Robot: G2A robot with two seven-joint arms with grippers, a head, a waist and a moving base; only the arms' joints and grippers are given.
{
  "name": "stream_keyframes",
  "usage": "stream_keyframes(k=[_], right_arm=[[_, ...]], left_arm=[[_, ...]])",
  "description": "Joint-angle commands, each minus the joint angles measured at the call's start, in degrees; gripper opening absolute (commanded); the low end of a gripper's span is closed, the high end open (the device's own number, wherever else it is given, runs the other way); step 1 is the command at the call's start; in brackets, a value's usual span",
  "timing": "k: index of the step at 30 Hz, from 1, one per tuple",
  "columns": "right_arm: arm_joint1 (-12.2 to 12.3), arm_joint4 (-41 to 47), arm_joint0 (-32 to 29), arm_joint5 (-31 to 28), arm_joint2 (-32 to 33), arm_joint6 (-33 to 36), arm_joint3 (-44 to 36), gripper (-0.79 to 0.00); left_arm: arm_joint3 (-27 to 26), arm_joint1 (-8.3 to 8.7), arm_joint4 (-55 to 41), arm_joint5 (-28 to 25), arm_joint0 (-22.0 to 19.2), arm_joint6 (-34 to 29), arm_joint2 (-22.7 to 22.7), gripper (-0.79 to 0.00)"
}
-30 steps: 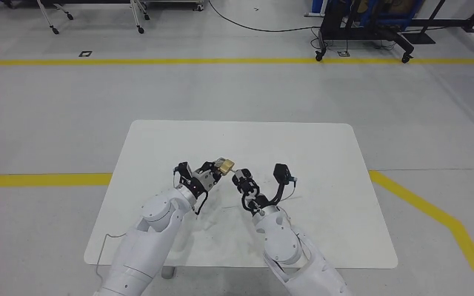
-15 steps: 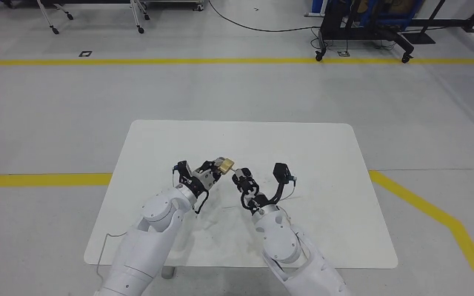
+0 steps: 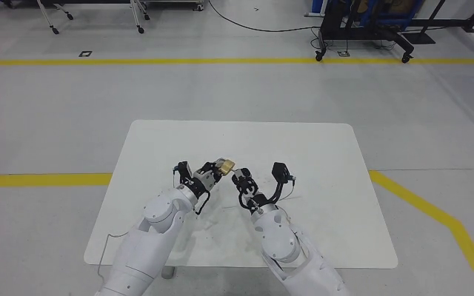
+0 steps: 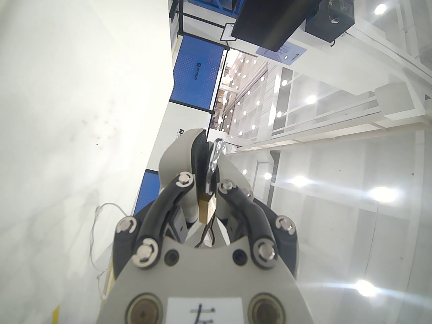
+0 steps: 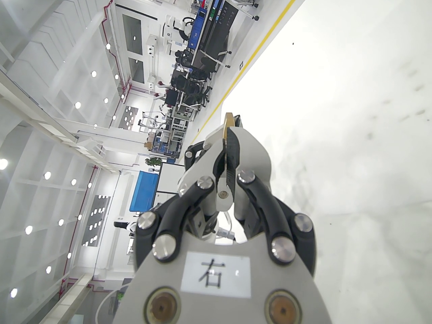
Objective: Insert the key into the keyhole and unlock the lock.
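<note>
- Left end effector (image 4: 211, 158) pinched the brass padlock (image 4: 206, 209) above the desk (image 3: 318, 148).
- Right end effector (image 5: 226, 136) pinched the key (image 5: 230, 118), just beside it.
- Aligning blade with keyhole before pushing looked wise.

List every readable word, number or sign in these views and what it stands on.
"左": left wrist label, behind the left gripper.
"右": right wrist label, behind the right gripper.
Blue wall panel: a brand mark only, not quoted.
Hanging sign: too small to read.
</note>
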Motion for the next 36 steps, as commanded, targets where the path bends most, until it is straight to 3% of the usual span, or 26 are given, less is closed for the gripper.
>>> stream_keyframes(k=[1,34,35,36], right_arm=[[-0.06,-0.08,0.10,0.28,0.03,-0.12,0.10,-0.785],[-1.33,0.11,2.10,2.00,-0.32,0.12,2.78,-0.785],[-1.37,0.40,2.09,1.80,-0.28,0.17,2.79,-0.603],[-1.39,0.48,2.06,1.66,-0.21,0.19,2.86,-0.311]], left_arm=[[0.01,-0.02,-0.05,0.03,0.00,-0.09,-0.02,-0.785],[-0.43,-0.08,3.33,-2.15,0.43,-1.93,0.11,-0.785],[-0.44,-0.08,3.41,-2.16,0.44,-1.89,0.10,-0.785],[-0.45,-0.09,3.43,-2.16,0.45,-1.88,0.08,-0.785]])
